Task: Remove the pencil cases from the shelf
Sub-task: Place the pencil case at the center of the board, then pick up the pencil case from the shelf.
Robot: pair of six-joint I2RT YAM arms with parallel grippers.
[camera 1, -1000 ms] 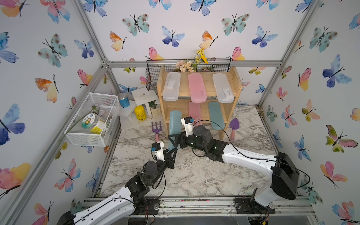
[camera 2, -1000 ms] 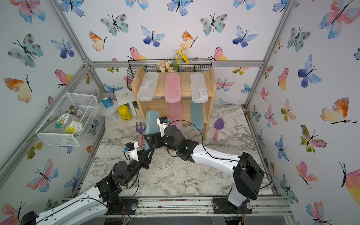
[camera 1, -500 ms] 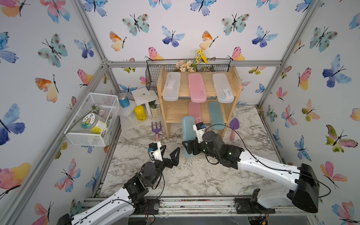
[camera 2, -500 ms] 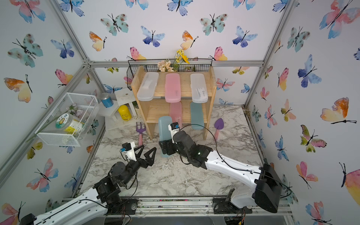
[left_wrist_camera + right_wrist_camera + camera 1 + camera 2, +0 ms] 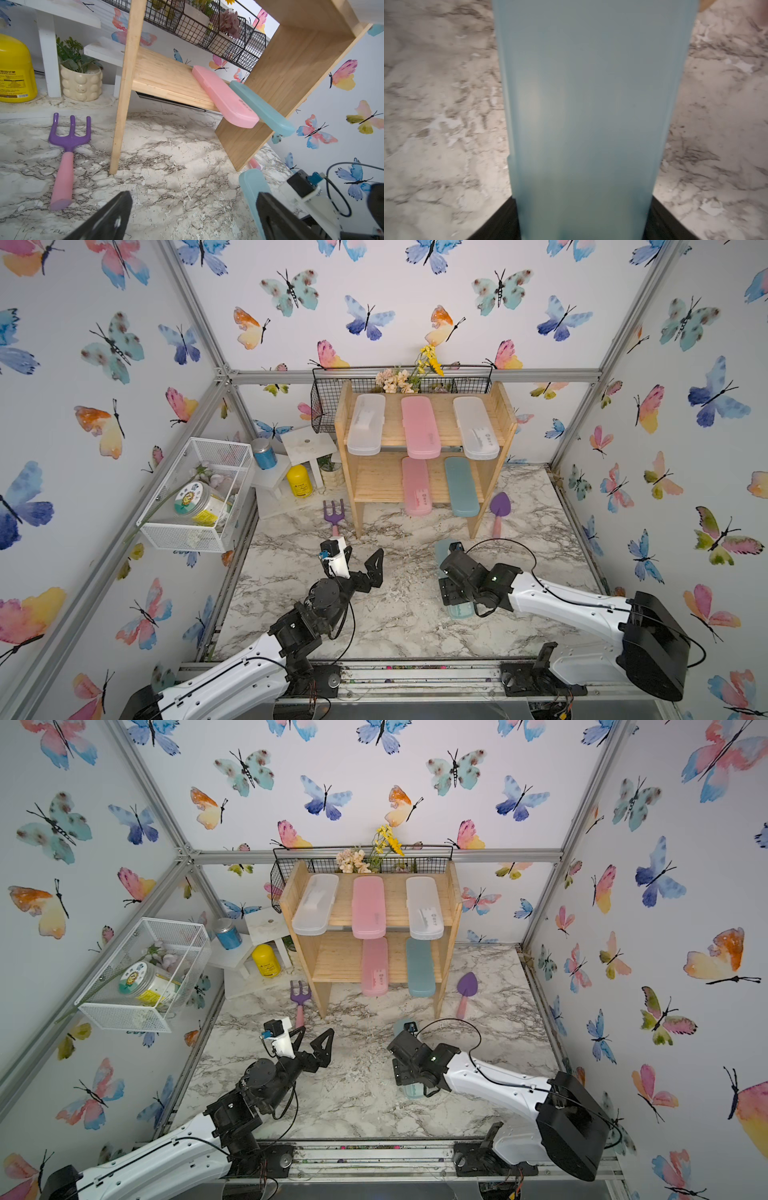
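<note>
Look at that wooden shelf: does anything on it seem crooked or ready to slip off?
Yes. All five cases on the shelf overhang its front edges; the lower pink case and teal case jut out well past their board.

You have free table [image 5: 407, 610] before the shelf [image 5: 374, 483]; its lower tier is bare beside the pink case [image 5: 416, 486]; the fork [image 5: 334, 512] lies near one leg.
</note>
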